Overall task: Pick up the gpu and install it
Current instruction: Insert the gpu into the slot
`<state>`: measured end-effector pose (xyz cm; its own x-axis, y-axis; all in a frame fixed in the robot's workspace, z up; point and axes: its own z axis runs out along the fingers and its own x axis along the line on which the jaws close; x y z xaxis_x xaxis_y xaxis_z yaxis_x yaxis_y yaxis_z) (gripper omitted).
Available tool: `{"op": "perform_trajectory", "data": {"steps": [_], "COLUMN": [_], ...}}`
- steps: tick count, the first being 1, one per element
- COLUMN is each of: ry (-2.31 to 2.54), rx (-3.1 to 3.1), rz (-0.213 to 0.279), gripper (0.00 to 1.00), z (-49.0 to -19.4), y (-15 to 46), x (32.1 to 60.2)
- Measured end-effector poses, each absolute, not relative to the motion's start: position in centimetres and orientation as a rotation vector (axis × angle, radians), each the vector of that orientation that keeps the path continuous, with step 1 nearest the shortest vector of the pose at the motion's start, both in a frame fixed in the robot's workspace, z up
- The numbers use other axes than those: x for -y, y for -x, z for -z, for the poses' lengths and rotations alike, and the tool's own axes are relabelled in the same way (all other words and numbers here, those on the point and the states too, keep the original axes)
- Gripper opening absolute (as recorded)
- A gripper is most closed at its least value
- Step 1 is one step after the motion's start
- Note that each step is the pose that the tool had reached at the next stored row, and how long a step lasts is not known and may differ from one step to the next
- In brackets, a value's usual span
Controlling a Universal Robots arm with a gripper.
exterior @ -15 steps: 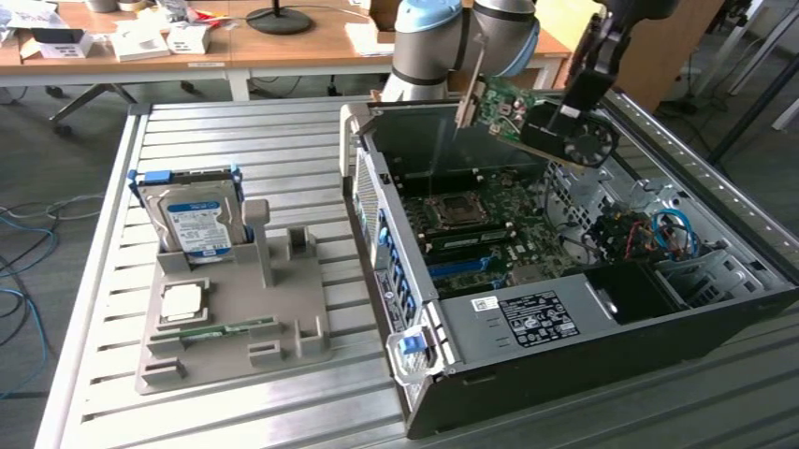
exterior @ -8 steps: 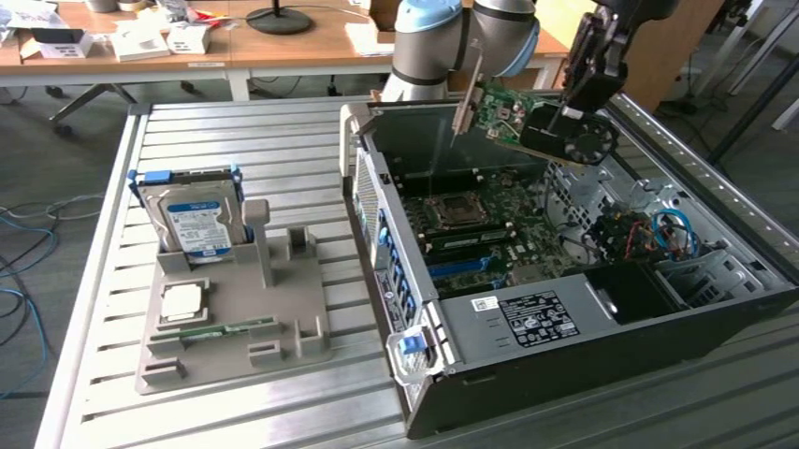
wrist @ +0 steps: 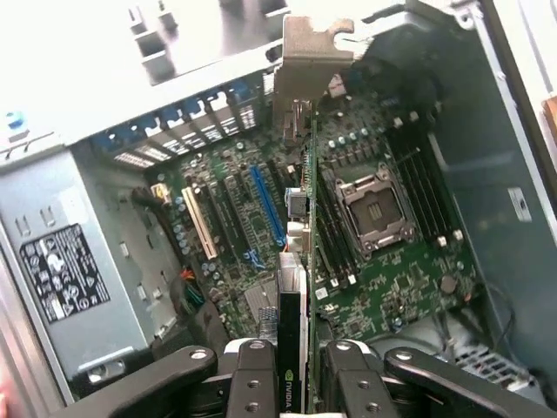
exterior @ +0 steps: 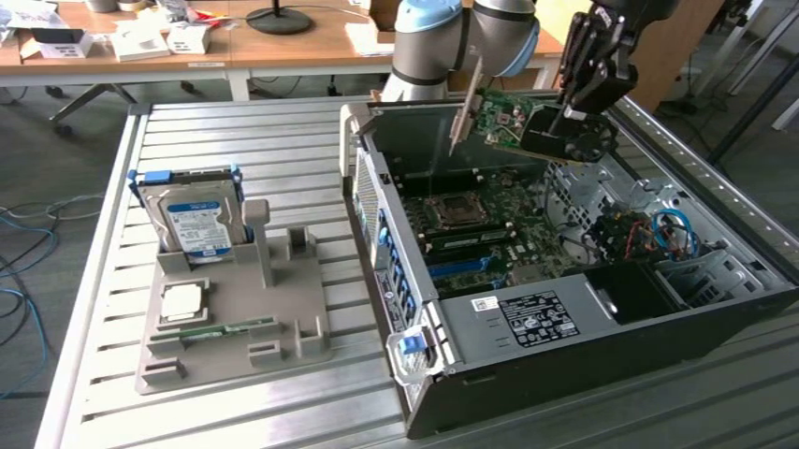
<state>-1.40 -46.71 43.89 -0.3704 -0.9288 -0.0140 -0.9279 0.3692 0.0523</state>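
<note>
Gpu (exterior: 530, 126) gripped between the fingers (wrist: 254, 383), hanging above the open computer case (exterior: 624, 374), not yet seated on the motherboard (wrist: 392, 279).

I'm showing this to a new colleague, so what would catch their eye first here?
The gripper holds the gpu tilted above the open computer case, over its motherboard. On the exterior view's left, a hard drive stands upright in a grey holder.
</note>
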Motion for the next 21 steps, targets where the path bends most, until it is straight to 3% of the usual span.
{"op": "perform_trajectory", "data": {"steps": [21], "ry": [-2.093], "rx": [2.309], "rz": [0.075], "gripper": [0.26], "z": [-43.75], "y": [1.4], "x": [46.71]}}
